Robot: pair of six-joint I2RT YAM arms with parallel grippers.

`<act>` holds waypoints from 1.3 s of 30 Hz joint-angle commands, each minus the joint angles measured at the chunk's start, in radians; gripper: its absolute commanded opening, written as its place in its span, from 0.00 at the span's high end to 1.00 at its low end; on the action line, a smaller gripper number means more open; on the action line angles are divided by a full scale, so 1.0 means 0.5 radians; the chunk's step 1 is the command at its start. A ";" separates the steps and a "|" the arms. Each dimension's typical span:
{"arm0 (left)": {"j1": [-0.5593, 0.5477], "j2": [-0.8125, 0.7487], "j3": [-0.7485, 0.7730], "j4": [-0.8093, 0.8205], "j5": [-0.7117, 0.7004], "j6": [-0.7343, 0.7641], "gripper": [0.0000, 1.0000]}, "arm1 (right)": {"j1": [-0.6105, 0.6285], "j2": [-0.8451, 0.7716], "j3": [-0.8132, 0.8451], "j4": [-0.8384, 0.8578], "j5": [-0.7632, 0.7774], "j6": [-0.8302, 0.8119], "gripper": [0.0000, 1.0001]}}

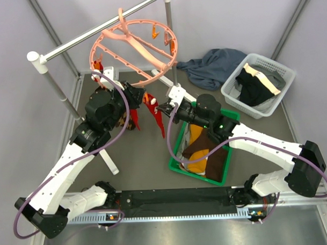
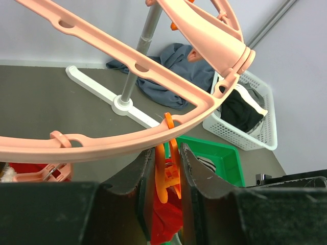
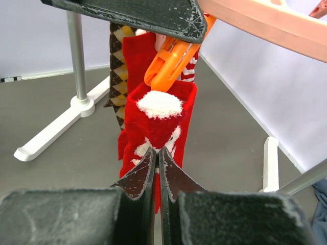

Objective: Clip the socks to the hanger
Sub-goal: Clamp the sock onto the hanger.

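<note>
Right fingers (image 3: 137,177) pinch shut on red sock (image 3: 153,125) below orange clip (image 2: 162,178), which left fingers (image 2: 130,190) squeeze, part open.

The dark grey surface (image 1: 143,166) is carrying a green bin (image 1: 200,176), a white basket (image 1: 243,101) at its far right, a crumpled blue-grey cloth (image 1: 212,64) beside that, and the rail stand's white feet (image 1: 110,162).
</note>
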 commanded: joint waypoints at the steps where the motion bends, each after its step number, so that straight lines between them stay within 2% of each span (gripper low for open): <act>1: 0.007 -0.047 0.111 0.153 -0.028 0.032 0.91 | 0.018 -0.057 0.005 0.056 0.023 0.017 1.00; 26: 0.003 -0.047 -0.036 0.279 -0.102 0.041 0.91 | 0.021 -0.115 0.020 0.047 -0.007 0.078 1.00; 39: 0.007 -0.017 -0.067 0.310 -0.049 -0.011 0.90 | 0.021 -0.072 0.072 0.142 -0.044 0.170 1.00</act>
